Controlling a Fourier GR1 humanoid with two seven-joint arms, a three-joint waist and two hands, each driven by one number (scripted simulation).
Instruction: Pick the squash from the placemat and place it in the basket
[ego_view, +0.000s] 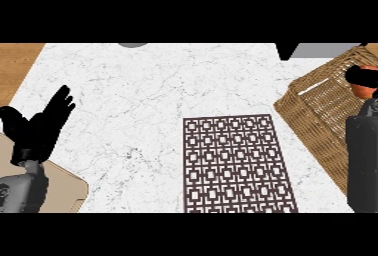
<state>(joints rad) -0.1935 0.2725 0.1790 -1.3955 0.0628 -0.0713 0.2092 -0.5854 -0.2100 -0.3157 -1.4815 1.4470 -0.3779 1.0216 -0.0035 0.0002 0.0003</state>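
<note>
The brown patterned placemat (238, 165) lies at the counter's middle front with nothing on it. A wicker basket (317, 102) stands at the right edge. Over the basket's inside, my right hand (362, 74) curls round the orange squash (361, 90), of which only a small part shows below the fingers. The right forearm hides much of the basket's near side. My left hand (40, 122) rests open at the left edge, fingers up, far from the mat and the basket.
The white marble counter (148, 100) spreads between the hands. A beige board (63, 192) lies under the left forearm at the lower left. Wooden surface (15, 65) shows at the far left. A grey object (133, 45) and a dark one (289, 51) sit at the back edge.
</note>
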